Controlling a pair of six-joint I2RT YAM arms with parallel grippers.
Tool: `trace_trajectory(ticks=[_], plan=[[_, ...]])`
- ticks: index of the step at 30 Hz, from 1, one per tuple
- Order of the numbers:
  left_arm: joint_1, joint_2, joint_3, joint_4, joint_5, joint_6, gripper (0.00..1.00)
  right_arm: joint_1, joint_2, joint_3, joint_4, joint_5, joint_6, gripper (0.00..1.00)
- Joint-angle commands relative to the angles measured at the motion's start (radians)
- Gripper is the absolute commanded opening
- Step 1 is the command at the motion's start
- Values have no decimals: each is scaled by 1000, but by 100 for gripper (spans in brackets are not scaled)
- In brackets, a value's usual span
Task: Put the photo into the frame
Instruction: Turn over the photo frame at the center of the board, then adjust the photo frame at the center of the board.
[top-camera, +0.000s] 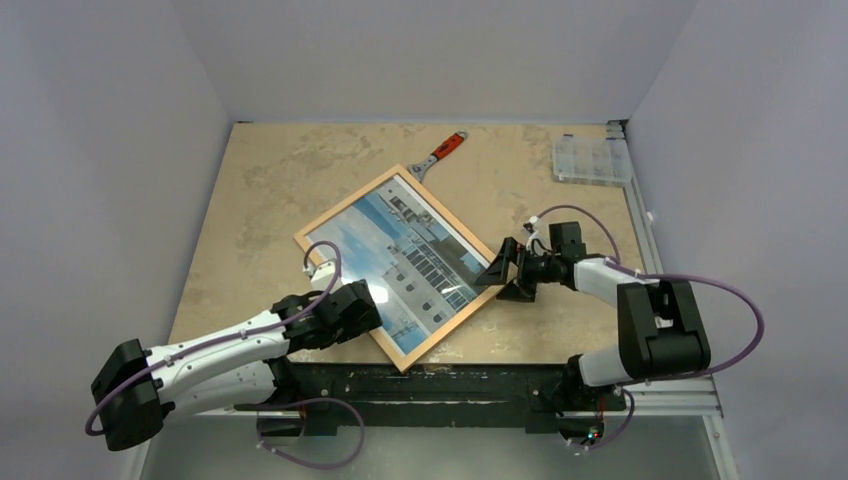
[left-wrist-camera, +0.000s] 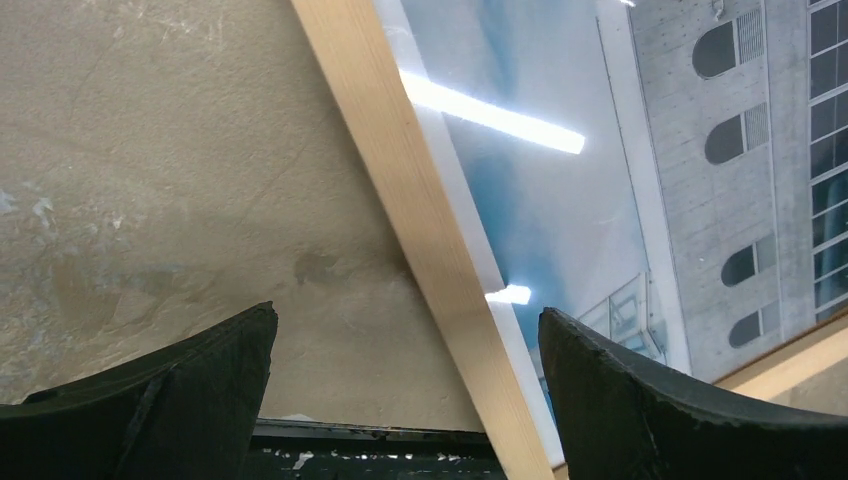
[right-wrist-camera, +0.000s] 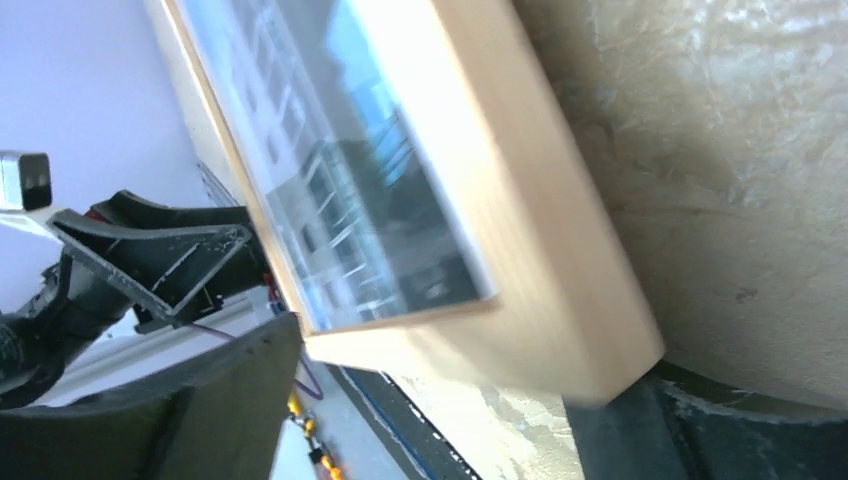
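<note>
Bright light, glare streaks on photo (left-wrist-camera: 560, 200)

Left gripper (left-wrist-camera: 407, 325) with jaws spread wide, nothing between the pads. Two black fingers (left-wrist-camera: 180, 400) rise from the bottom corners of the view, well apart. Frame (left-wrist-camera: 410, 200): one light wood strip runs on a slant from top centre down to bottom centre, passing between the fingers; a second strip shows at the lower right, meeting it near the right-hand finger. Photo (left-wrist-camera: 600, 230) lies inside the frame, face up: blue sky, pale grey wall with arched windows at the right. Two bright light streaks (left-wrist-camera: 490, 112) glare off the glossy face. Table (left-wrist-camera: 150, 180), mottled beige, fills the left. Dark rail (left-wrist-camera: 370, 440) along the table's edge, at bottom between the fingers.
</note>
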Motion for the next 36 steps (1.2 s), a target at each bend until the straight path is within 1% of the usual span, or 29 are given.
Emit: trace_trajectory(ticks=[1,4,8,11,13,17,25,29,33,36], plan=[[19,-15,-23,20,10,-34,100,0,-16,-2,8,195,-92,96],[27,-11,-31,24,12,-31,100,0,-66,14,-29,250,-93,98],[35,0,-33,27,13,-27,100,-2,-162,52,-95,366,-101,99],[39,10,-33,39,15,-20,100,-2,-218,75,-102,435,-110,99],[42,17,-33,54,18,-14,100,-1,-228,99,-98,449,-117,99],[51,31,-36,101,35,17,98,-2,-159,182,-117,388,-160,98],[102,45,-75,214,98,53,87,6,59,297,-105,280,-141,94],[132,57,-101,274,135,69,81,43,138,333,-124,240,-155,92],[142,90,-89,283,146,93,75,108,148,335,-178,249,-192,89],[143,117,-73,298,157,114,68,137,111,292,-198,261,-206,86]])
